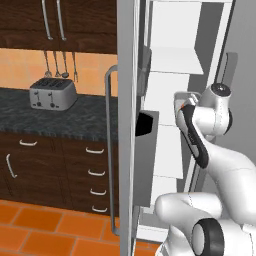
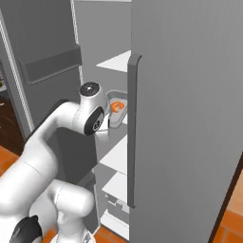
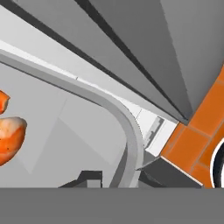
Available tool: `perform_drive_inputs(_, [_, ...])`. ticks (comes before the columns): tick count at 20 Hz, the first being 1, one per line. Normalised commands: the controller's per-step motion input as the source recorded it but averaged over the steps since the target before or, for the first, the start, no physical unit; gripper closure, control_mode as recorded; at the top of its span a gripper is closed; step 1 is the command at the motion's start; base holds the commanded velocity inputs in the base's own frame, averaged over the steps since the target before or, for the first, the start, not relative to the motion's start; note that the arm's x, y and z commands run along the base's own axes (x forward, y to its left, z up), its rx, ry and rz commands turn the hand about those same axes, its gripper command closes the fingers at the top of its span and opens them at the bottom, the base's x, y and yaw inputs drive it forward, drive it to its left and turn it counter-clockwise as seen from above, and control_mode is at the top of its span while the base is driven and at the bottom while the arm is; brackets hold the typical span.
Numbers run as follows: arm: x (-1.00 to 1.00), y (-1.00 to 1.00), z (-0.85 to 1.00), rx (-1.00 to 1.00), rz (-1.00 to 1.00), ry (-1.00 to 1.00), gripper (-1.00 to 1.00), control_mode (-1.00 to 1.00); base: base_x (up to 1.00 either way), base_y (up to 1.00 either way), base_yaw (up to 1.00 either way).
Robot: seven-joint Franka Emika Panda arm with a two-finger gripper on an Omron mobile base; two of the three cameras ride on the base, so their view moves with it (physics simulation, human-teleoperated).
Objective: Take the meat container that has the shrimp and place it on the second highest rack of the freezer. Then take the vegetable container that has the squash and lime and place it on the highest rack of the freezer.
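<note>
Nearby, freezer [image 2: 180, 95] door beside shrimp [image 2: 118, 107]

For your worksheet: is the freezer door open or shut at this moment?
Open. The freezer door stands swung out edge-on, and the white shelves inside are exposed.

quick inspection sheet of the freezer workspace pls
surface: white freezer shelves, bare where visible
job's things: grey meat container with the orange-red shrimp inside, level with a middle shelf of the light-grey freezer; door open
clutter: nothing seen
grippers: gripper at the container's rim, one finger either side; grip cannot be confirmed
cables: nothing seen
surroundings: silver toaster on dark stone counter, dark wood cabinets, orange tile floor
</note>
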Motion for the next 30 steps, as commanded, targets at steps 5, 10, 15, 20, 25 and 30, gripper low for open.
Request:
perform_drive_inputs(5, [0.47,-0.02,-0.05,0.00,-0.04,-0.01,1.00,-1.00,0.00,0.00,0.00])
perform_drive_inputs(10, [0.47,-0.01,-0.23,0.00,0.00,-0.04,1.00,-1.00,0.00,0.00,0.00])
perform_drive_inputs(15, [0.58,-0.04,-0.28,0.00,0.00,-0.01,1.00,-1.00,0.00,0.00,0.00])
perform_drive_inputs(20, [0.44,-0.11,-0.32,0.00,0.00,0.00,1.00,-1.00,0.00,0.00,0.00])
perform_drive_inputs(25, [0.49,-0.05,-0.10,0.00,0.00,0.00,1.00,-1.00,0.00,0.00,0.00])
perform_drive_inputs(30, [0.48,-0.08,-0.27,0.00,0.00,0.00,1.00,-1.00,0.00,0.00,0.00])
